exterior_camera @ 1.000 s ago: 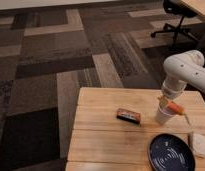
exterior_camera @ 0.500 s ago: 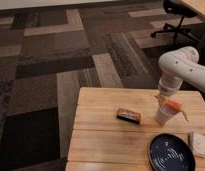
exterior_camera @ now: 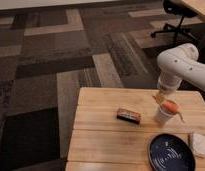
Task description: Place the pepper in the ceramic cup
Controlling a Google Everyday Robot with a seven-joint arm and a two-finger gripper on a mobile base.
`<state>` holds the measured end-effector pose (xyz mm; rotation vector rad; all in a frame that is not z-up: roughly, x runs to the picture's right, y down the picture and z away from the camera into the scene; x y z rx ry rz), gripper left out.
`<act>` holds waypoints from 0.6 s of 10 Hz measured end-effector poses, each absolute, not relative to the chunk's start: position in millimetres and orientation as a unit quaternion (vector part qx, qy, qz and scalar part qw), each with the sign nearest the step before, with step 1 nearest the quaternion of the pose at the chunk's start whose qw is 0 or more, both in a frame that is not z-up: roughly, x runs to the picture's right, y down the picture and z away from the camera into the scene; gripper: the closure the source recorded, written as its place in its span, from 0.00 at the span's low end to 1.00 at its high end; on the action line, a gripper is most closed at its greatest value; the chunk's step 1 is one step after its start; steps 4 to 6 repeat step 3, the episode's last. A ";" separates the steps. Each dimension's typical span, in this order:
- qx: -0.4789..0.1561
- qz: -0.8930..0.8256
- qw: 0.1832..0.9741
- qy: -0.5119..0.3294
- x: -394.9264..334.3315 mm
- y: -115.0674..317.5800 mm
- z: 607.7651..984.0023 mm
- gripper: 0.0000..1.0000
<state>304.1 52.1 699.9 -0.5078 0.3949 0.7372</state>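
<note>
A white ceramic cup [exterior_camera: 163, 115] stands on the wooden table [exterior_camera: 101, 135] toward its right side. An orange pepper [exterior_camera: 170, 106] rests on the cup's rim, its stem sticking out to the right. My gripper [exterior_camera: 160, 97] hangs from the white arm [exterior_camera: 180, 64] just above and left of the cup, close to the pepper.
A small dark packet with a red edge [exterior_camera: 128, 116] lies left of the cup. A dark blue plate [exterior_camera: 169, 152] sits at the front right, with a white cloth [exterior_camera: 199, 143] at the table's right edge. An office chair [exterior_camera: 177, 15] stands far back on the patterned carpet.
The arm has lifted slightly and the gripper has opened. The pepper stays on the cup.
</note>
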 end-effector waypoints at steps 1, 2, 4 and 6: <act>-0.241 0.355 0.883 0.188 303.9 51.8 698.0 0.20; -0.243 0.357 0.882 0.187 303.8 53.1 697.4 0.20; -0.243 0.356 0.883 0.187 303.2 53.1 697.4 0.20; -0.243 0.356 0.883 0.187 303.2 53.1 697.4 0.20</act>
